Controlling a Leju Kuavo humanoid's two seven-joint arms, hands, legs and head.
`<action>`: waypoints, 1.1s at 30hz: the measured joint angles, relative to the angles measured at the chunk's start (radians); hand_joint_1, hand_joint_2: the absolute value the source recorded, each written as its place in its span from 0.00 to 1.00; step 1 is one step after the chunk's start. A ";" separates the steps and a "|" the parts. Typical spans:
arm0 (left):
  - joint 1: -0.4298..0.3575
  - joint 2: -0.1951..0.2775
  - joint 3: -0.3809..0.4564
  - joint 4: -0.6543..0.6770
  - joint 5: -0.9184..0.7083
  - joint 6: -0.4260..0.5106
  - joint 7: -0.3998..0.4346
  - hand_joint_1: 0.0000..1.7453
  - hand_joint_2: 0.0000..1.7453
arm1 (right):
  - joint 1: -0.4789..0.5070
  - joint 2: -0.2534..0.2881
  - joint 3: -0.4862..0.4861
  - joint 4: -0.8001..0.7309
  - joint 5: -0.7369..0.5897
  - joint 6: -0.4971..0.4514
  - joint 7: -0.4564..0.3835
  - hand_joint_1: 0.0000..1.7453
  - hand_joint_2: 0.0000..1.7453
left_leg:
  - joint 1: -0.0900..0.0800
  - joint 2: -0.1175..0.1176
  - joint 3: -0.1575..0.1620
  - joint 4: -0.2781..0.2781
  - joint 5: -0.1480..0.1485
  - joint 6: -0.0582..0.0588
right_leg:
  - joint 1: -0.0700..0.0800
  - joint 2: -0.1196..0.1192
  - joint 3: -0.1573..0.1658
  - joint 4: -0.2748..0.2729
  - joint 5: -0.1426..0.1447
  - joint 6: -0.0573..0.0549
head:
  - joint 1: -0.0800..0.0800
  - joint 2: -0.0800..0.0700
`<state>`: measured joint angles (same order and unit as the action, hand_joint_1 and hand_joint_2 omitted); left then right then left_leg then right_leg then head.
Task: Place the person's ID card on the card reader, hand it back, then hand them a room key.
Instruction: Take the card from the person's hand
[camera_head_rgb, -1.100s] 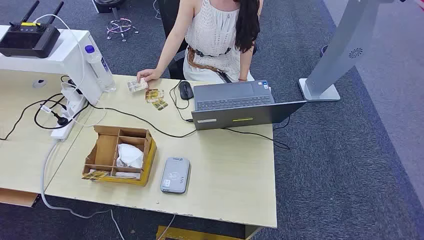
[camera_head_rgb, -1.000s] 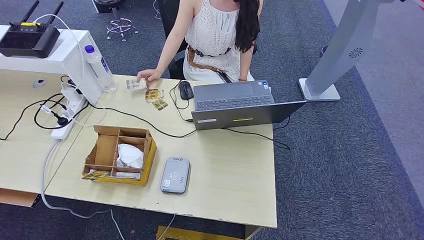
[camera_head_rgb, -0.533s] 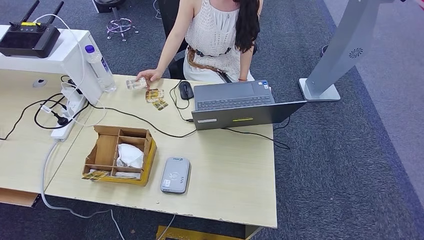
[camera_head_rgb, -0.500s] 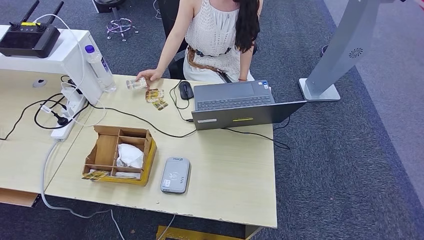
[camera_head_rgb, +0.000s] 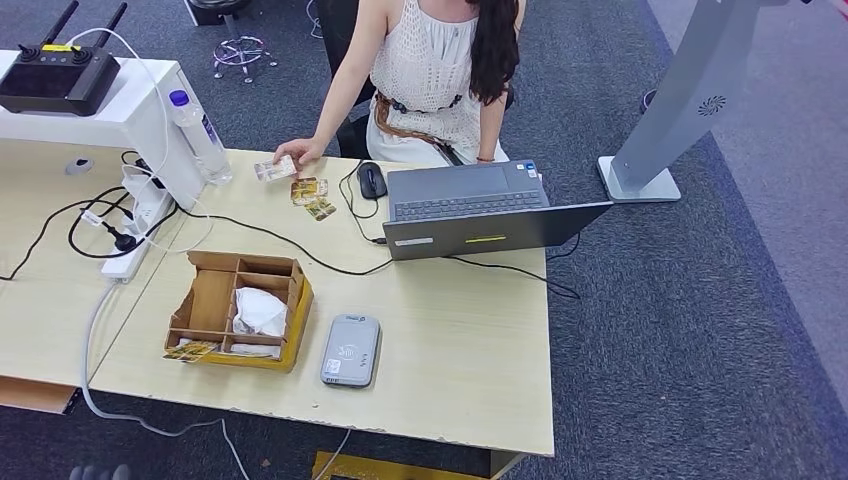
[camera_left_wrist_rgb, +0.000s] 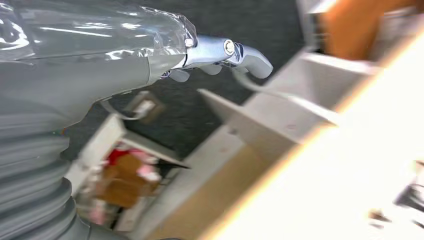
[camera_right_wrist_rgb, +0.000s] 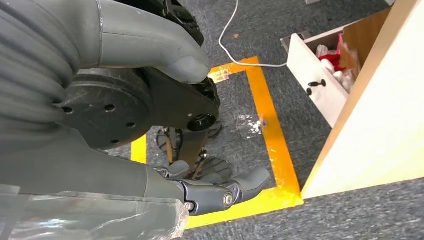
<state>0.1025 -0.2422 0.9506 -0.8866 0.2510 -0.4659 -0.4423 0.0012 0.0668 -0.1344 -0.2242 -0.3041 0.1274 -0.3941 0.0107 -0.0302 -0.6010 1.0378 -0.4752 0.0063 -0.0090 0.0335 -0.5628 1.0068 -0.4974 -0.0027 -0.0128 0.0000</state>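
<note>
a: where's the id card (camera_head_rgb: 274, 169)?
b: far edge of the desk (camera_head_rgb: 470, 340), under the person's hand (camera_head_rgb: 299, 151); card reader (camera_head_rgb: 351, 351) near edge.
a: robot hands?
b: left hand (camera_left_wrist_rgb: 150, 55) and right hand (camera_right_wrist_rgb: 165, 185) both empty, fingers loosely apart.

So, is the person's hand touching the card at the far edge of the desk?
Touching. In the head view the person's hand has its fingertips on the card, which rests on the desk, with no gap between them.
</note>
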 joint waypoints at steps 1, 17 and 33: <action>0.003 -0.005 0.000 -0.036 0.009 -0.001 -0.001 0.00 1.00 | -0.001 0.003 -0.001 0.002 0.000 -0.005 0.004 0.00 1.00 | 0.000 0.000 0.000 0.000 0.000 0.000 | 0.000 0.000 0.000 0.000 0.000 0.000 | 0.000 0.000; -0.036 0.030 -0.226 -0.486 -0.075 0.171 -0.042 0.00 1.00 | -0.019 0.021 -0.003 0.017 0.036 -0.052 0.069 0.00 1.00 | 0.000 0.000 0.001 0.000 0.001 -0.001 | 0.000 0.000 0.000 0.000 0.000 0.000 | 0.000 0.000; -0.235 0.174 -0.505 -0.502 -0.498 0.392 0.082 0.00 1.00 | -0.035 0.029 -0.001 0.021 0.072 -0.059 0.107 0.00 1.00 | 0.000 0.001 0.001 0.000 0.002 -0.001 | 0.000 0.000 0.000 0.001 0.001 -0.001 | 0.000 0.000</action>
<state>-0.1322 -0.0678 0.4453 -1.3888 -0.2468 -0.0735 -0.3606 -0.0337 0.0963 -0.1357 -0.2035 -0.2320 0.0687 -0.2869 0.0108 -0.0296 -0.5996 1.0383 -0.4736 0.0049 -0.0089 0.0339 -0.5624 1.0078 -0.4962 -0.0036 -0.0131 0.0000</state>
